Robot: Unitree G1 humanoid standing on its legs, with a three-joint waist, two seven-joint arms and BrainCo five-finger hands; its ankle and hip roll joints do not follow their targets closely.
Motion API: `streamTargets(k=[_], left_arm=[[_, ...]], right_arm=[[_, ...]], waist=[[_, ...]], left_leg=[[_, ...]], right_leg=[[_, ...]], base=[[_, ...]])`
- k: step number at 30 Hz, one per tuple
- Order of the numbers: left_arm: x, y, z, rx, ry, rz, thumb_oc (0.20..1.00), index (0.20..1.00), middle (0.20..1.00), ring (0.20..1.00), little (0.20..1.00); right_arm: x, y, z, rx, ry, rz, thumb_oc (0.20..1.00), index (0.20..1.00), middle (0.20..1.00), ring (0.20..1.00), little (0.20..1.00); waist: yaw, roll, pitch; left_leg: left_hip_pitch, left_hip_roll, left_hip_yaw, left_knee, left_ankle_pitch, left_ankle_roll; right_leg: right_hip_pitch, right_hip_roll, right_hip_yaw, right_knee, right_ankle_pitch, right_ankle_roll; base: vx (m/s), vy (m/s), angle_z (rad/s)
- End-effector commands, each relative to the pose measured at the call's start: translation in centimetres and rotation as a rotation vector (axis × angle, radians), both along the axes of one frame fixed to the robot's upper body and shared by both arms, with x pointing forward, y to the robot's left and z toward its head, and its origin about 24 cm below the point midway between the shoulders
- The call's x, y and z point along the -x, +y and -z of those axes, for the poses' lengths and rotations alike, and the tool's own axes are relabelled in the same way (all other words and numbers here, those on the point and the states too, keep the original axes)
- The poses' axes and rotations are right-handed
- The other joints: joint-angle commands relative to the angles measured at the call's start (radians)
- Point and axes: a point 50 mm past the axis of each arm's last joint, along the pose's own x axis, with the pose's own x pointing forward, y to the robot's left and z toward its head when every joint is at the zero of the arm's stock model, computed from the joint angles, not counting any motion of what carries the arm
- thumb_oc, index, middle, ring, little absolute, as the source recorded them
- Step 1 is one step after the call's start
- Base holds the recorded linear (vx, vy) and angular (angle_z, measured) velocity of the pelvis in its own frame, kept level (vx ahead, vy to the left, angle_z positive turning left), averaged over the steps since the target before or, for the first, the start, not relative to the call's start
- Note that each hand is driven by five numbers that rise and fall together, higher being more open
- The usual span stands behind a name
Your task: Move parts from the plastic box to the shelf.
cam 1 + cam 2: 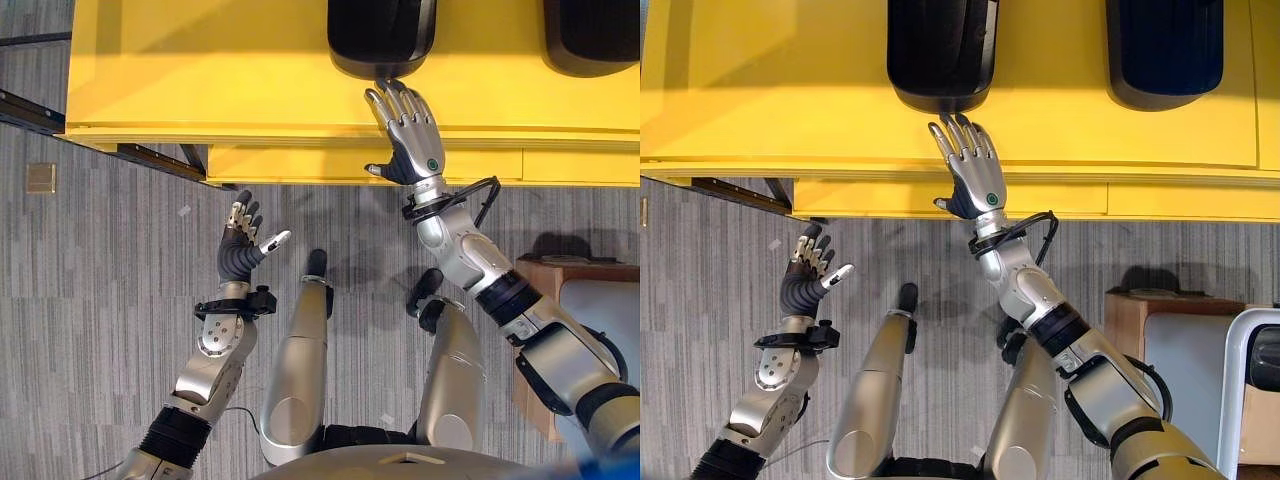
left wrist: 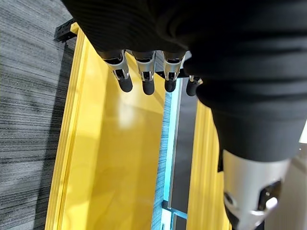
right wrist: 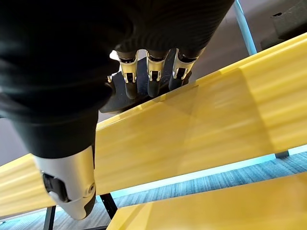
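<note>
A black moulded part (image 1: 380,30) lies on the yellow shelf (image 1: 200,70), and a second black part (image 1: 592,30) lies further right on it. My right hand (image 1: 415,140) reaches over the shelf's front edge, open, its straight fingertips (image 3: 144,88) touching the near end of the first part. My left hand (image 1: 238,250) hangs over the grey floor in front of the shelf, open with nothing in it. The white plastic box (image 1: 1240,400) stands at my right side, with something dark (image 1: 1265,358) inside it.
The box rests on a brown stand (image 1: 1125,320). A black frame rail (image 1: 150,158) of the shelf runs under its left end. A small brown square (image 1: 40,178) is set in the striped grey carpet at the left.
</note>
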Motion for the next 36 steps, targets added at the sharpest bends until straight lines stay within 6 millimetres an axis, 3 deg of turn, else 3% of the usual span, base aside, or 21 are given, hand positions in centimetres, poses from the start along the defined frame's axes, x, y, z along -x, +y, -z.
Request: streamTargets(k=[1, 26, 32, 36], left_arm=[[0.5, 0.0, -1.9, 0.029, -0.114, 0.017, 1.000, 1.000, 1.000, 1.000, 1.000], [0.5, 0.1, -1.8, 0.026, -0.109, 0.036, 1.000, 1.000, 1.000, 1.000, 1.000], [0.4, 0.0, -1.7, 0.027, -0.102, 0.029, 1.000, 1.000, 1.000, 1.000, 1.000], [0.4, 0.0, -1.5, 0.032, -0.087, 0.011, 1.000, 1.000, 1.000, 1.000, 1.000]], right_arm=[[-0.6, 0.3, -1.8, -0.010, -0.037, -0.001, 1.000, 1.000, 1.000, 1.000, 1.000], [-1.9, -1.7, -4.7, -0.033, -0.119, 0.110, 1.000, 1.000, 1.000, 1.000, 1.000], [-1.4, -1.5, -3.7, -0.045, -0.089, 0.076, 1.000, 1.000, 1.000, 1.000, 1.000], [0.2, -0.9, -1.9, -0.086, -0.034, -0.017, 1.000, 1.000, 1.000, 1.000, 1.000]], waist=[[0.027, 0.034, -0.016], [0.040, 0.049, -0.016], [0.032, 0.046, -0.016], [0.013, 0.038, -0.016]], left_leg=[[-0.023, 0.001, 0.027, -0.024, 0.001, 0.018], [-0.030, -0.006, 0.030, -0.010, -0.009, 0.023], [-0.032, -0.003, 0.034, -0.012, -0.009, 0.023], [-0.033, 0.001, 0.037, -0.011, -0.010, 0.023]], right_leg=[[0.121, 0.001, 0.022, 0.093, -0.134, 0.036], [0.108, -0.005, 0.028, 0.116, -0.142, 0.036], [0.102, -0.005, 0.032, 0.118, -0.143, 0.035], [0.098, -0.003, 0.035, 0.119, -0.144, 0.034]], base=[[0.00, 0.000, 0.00], [0.00, 0.000, 0.00], [0.00, 0.000, 0.00], [0.00, 0.000, 0.00]])
